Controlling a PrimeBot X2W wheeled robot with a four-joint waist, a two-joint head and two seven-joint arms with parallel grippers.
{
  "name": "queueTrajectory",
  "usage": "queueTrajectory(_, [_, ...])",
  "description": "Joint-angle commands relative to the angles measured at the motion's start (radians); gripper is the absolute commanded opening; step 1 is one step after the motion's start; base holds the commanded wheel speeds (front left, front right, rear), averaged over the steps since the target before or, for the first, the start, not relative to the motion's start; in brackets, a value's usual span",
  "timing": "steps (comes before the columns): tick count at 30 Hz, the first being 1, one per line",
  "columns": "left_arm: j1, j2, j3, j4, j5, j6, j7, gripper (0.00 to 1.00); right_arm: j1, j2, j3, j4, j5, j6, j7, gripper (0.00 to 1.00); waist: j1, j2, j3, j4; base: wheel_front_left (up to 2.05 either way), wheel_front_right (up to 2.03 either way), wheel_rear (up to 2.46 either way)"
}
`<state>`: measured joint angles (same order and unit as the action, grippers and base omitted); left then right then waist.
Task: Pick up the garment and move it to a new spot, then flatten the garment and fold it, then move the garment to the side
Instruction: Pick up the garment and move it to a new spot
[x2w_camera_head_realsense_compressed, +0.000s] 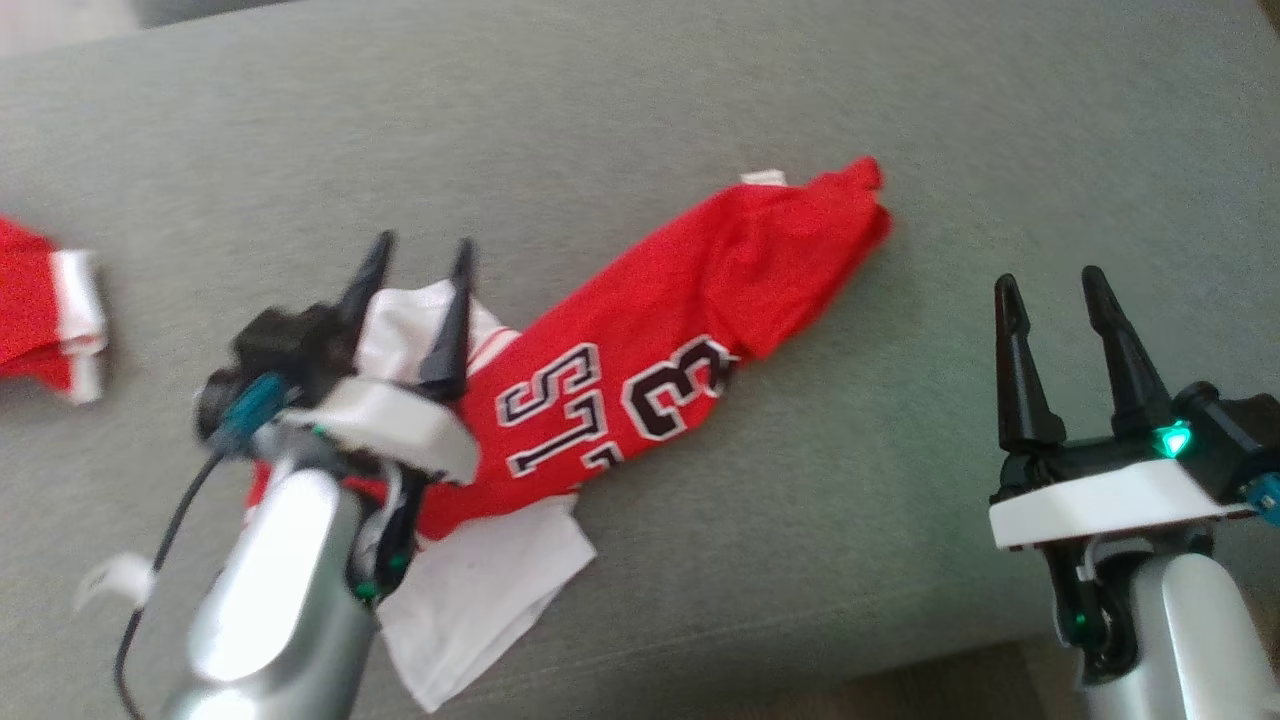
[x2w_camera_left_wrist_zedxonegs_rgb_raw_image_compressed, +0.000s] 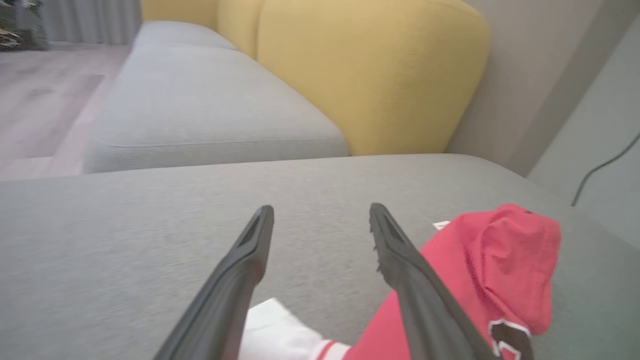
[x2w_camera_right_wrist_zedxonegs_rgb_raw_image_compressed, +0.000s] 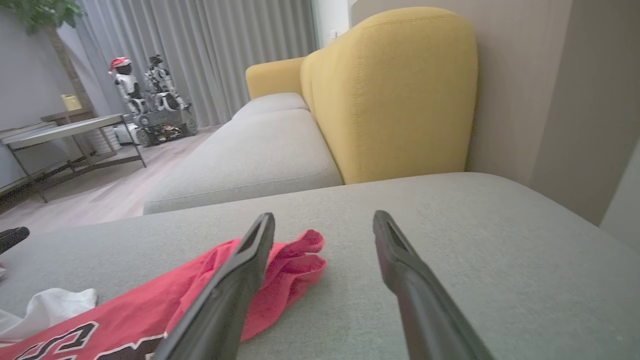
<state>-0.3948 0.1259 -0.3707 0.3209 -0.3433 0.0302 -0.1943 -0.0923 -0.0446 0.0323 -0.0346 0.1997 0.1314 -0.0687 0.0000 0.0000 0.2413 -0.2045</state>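
Observation:
The garment is a red jersey with black-and-white numerals and white parts, lying rumpled in a long diagonal strip on the grey cushion. Its red end also appears in the left wrist view, and its bunched tip in the right wrist view. My left gripper hovers over the garment's white lower-left end, open, with nothing between its fingers. My right gripper stands open to the right of the garment, clear of it and empty.
A second red-and-white piece of clothing lies at the cushion's left edge. Yellow backrests and more grey seats lie beyond. A low table and another robot stand on the floor far off.

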Motion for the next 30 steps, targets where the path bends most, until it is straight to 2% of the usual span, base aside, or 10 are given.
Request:
queueTrajectory(1, [0.018,0.039,0.065,-0.062,-0.005,0.030,-0.025,1.00,-0.008,-0.006,0.009,-0.039,-0.014,-0.001,0.015,1.00,0.0000,0.0000,-0.054,0.086,0.00,0.00,0.00])
queueTrajectory(7, [0.121,0.083,0.144,-0.120,-0.018,0.080,-0.053,1.00,0.008,-0.006,-0.008,-0.027,-0.037,-0.001,0.041,1.00,0.0000,0.0000,-0.098,0.154,0.00,0.00,0.00])
queueTrajectory(14, [0.213,0.099,0.158,-0.172,-0.019,0.083,-0.061,1.00,0.041,-0.006,-0.024,-0.007,-0.053,-0.001,0.063,1.00,0.0000,0.0000,-0.150,0.205,0.00,0.00,0.00])
queueTrajectory(30, [0.334,0.112,0.125,-0.216,-0.016,0.087,-0.047,1.00,0.131,-0.006,-0.036,-0.018,-0.059,-0.001,0.094,1.00,0.0000,0.0000,-0.238,0.196,0.00,0.00,0.00])
